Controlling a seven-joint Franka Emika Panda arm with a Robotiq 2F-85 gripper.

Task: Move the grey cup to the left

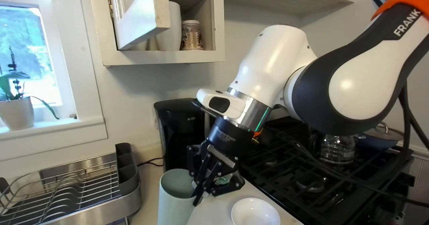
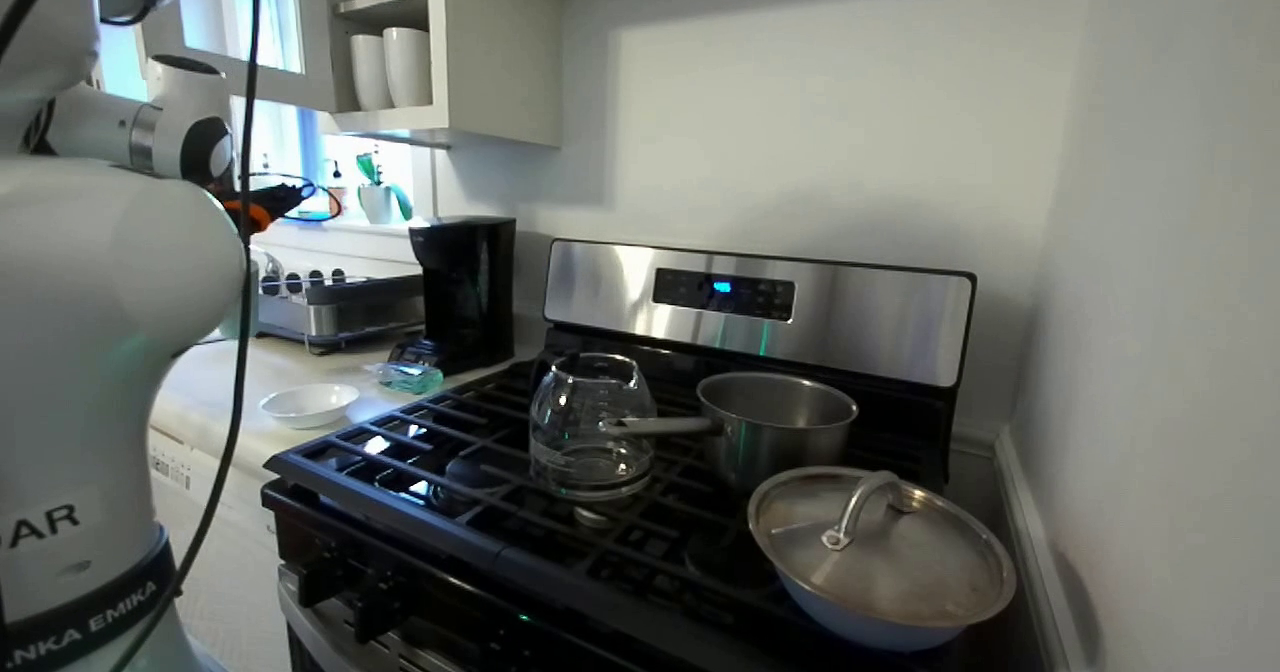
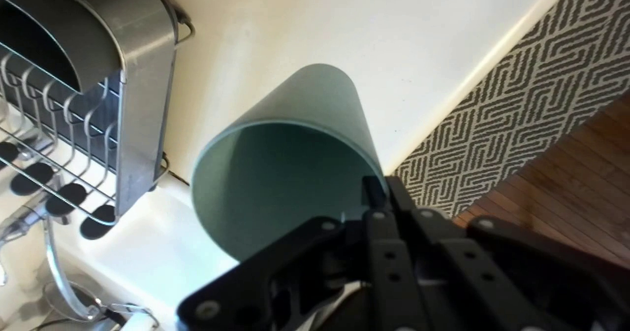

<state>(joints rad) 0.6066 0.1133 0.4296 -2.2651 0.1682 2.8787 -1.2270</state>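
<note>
Wrist view: state of the tool?
– Pinching the cup by its rim, on the side away from the rack
– Cup's location?
– Between rack and bowl in an exterior view; cannot tell whether its base touches the desk

Window: I'm seeing daylight glowing through.
Wall: it's rising pale.
Cabinet: its door is standing open.
Floor: I'm spotting brown wood beside a patterned rug.
</note>
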